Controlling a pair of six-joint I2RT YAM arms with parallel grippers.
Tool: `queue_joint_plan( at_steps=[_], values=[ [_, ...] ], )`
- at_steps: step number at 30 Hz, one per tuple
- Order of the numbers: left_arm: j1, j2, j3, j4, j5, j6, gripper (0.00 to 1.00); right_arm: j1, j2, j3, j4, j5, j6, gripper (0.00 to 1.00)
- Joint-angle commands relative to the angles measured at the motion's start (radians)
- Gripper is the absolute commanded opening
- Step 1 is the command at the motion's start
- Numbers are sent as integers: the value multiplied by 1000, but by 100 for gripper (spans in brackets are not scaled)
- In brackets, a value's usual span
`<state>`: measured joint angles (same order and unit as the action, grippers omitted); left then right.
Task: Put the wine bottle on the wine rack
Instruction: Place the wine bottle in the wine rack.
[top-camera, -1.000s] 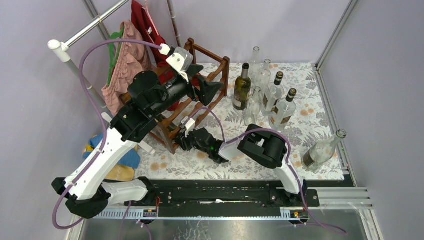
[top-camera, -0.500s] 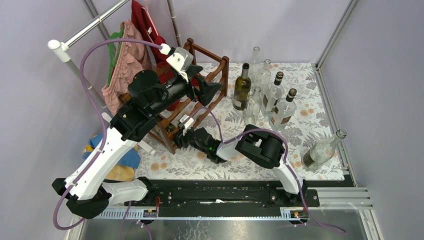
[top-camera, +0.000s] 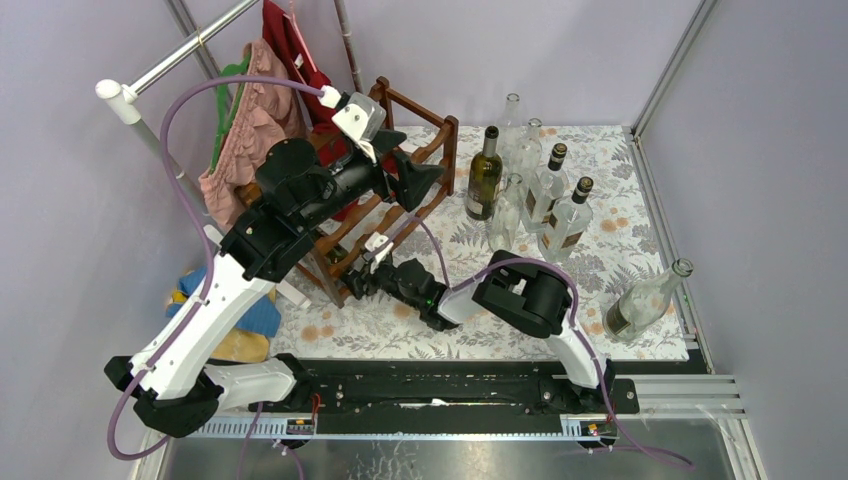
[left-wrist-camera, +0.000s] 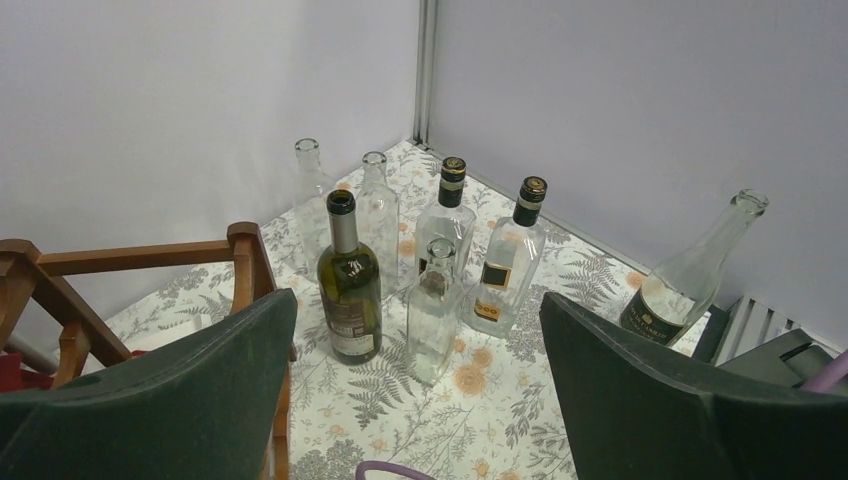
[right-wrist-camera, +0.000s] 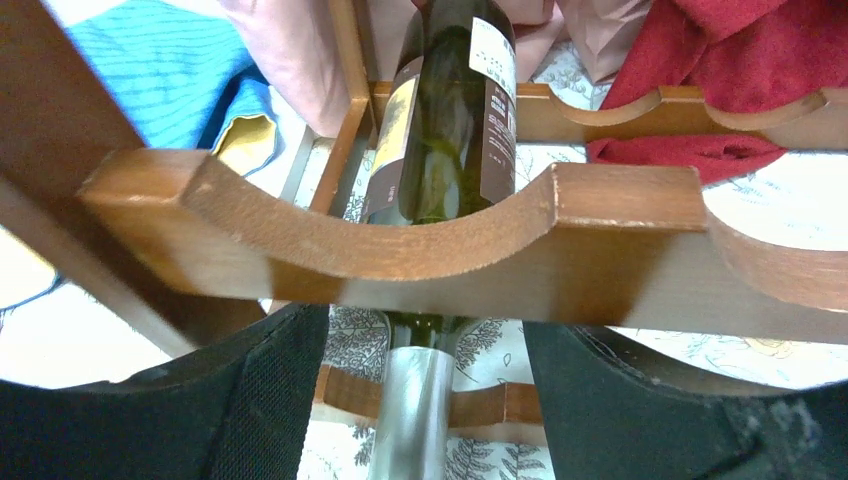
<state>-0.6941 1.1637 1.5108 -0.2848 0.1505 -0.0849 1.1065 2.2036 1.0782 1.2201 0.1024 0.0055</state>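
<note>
The wine bottle (right-wrist-camera: 440, 150) is dark green, its neck seemingly silver, the wine rack (right-wrist-camera: 420, 250) reddish-brown

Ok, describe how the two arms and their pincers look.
The left arm and right arm match: white shell links, bulky black joint housings, and a lilac cable looping along each. A small white camera block sits at each wrist. The left pincer and right pincer each have two broad, matte dark fingers tapering to blunt tips.

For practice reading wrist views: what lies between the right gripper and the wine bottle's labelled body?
In the right wrist view, one scalloped rail of the wine rack crosses between them.
</note>
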Motion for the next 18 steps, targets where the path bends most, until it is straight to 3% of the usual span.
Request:
queue_joint_plan(
  at_steps=[1,11,18],
  values=[
    [7,-7,26,34,19,-29,98,4,-115,-68,173,-35,-85,77],
    [8,-36,-32,84,29,-83,98,4,-253,-266,183,-164,-136,77],
    [8,-66,-86,116,-3,-127,99,4,-416,-409,95,-334,-192,89]
  ],
)
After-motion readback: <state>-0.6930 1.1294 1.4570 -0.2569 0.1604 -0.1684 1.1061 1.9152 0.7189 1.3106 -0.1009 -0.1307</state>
